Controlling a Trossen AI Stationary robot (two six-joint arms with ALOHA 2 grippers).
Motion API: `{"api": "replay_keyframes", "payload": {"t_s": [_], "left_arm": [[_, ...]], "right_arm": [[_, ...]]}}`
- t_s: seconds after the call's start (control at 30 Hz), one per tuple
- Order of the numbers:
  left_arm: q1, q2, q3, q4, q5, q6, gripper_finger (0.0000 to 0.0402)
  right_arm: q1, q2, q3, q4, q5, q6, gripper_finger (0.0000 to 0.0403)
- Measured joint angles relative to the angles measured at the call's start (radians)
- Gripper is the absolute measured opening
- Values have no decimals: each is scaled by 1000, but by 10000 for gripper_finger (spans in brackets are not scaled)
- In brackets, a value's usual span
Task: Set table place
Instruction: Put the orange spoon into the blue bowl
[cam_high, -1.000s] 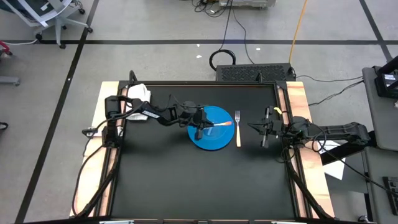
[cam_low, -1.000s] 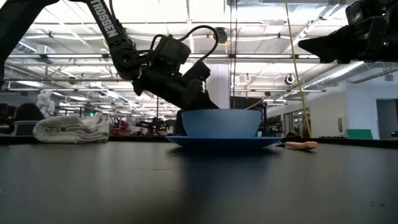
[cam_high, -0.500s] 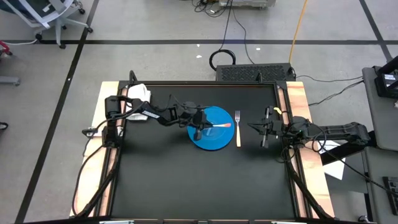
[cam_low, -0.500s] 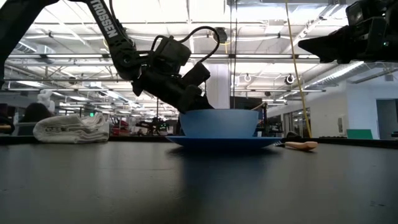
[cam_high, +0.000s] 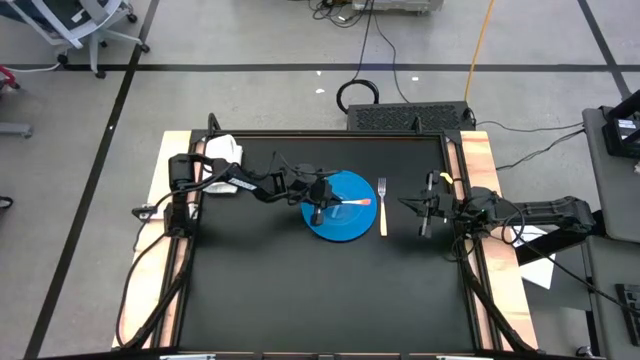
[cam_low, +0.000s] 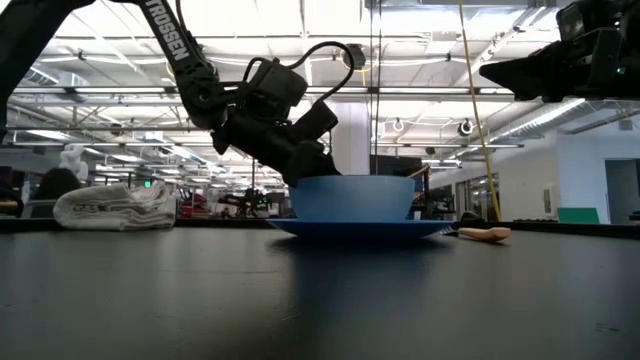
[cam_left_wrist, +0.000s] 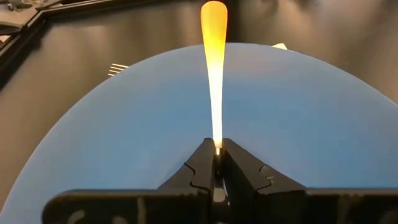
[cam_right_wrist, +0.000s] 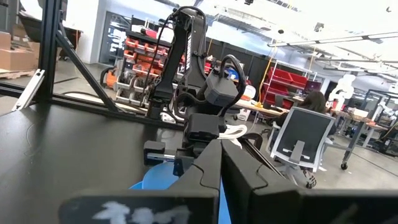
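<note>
The left gripper (cam_left_wrist: 217, 163) is over the blue plate (cam_high: 340, 215) near the middle of the table (cam_high: 250, 290), its fingertips pinched on the tip of an orange-handled utensil (cam_left_wrist: 213, 68) pointing straight ahead of them. A fork (cam_high: 382, 205) lies just beyond the plate's far edge. The right gripper (cam_high: 424, 212) waits clenched and empty past the fork. The setting looks partly done, with this utensil not yet released

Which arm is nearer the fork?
The right. Its gripper hovers just beside the fork, while the left gripper sits across the blue plate.
</note>
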Motion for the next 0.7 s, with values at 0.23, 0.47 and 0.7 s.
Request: {"api": "replay_keyframes", "payload": {"t_s": [0.23,0.47,0.7], "left_arm": [[0,0,0,0,18,-2,34],[0,0,0,2,35,-2,35],[0,0,0,4,36,-1,36]], "right_arm": [[0,0,0,0,0,0,0],[0,0,0,0,0,0,0],[0,0,0,-1,0,0,0]]}}
